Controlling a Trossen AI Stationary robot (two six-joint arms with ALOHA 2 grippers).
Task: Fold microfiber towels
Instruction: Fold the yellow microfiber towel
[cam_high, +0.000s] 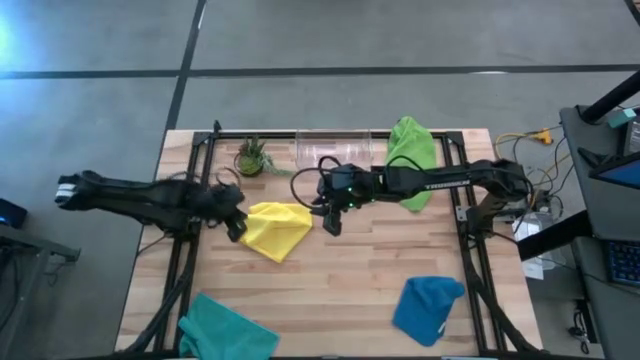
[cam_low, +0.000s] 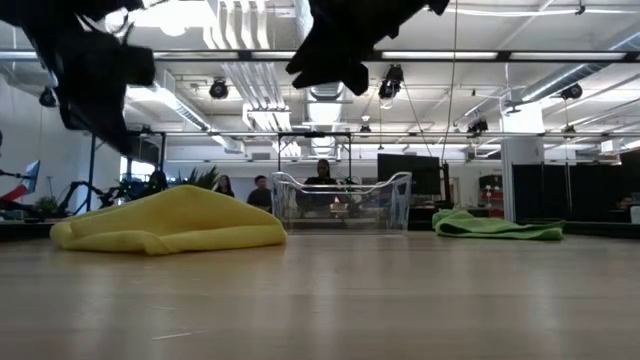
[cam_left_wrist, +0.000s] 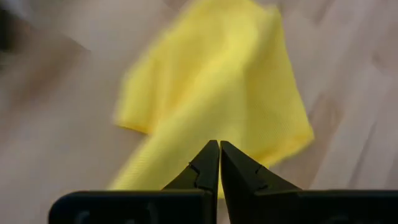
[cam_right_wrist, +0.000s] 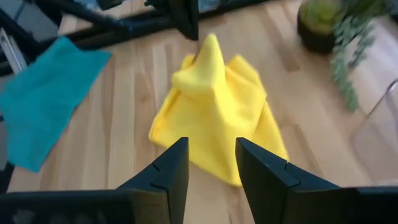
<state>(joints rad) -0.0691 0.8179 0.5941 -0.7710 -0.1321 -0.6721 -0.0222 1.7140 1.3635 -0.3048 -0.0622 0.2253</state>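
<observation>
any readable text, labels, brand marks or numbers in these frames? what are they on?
None readable.
Yellow towel, lime green towel, blue towel, teal towel: plain, only a small unreadable tag on the blue one.
Clear bin: no label visible.
Monitor in the room behind: too far to read.

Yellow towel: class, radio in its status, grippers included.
Left gripper shut, at yellow towel's left edge. Right gripper open, empty, above its right side. Towel crumpled, unfolded. Nothing blocking.

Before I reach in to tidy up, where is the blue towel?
In the high view, the blue towel lies near the table's front edge on the right arm's side, apart from the teal towel at the front left.
</observation>
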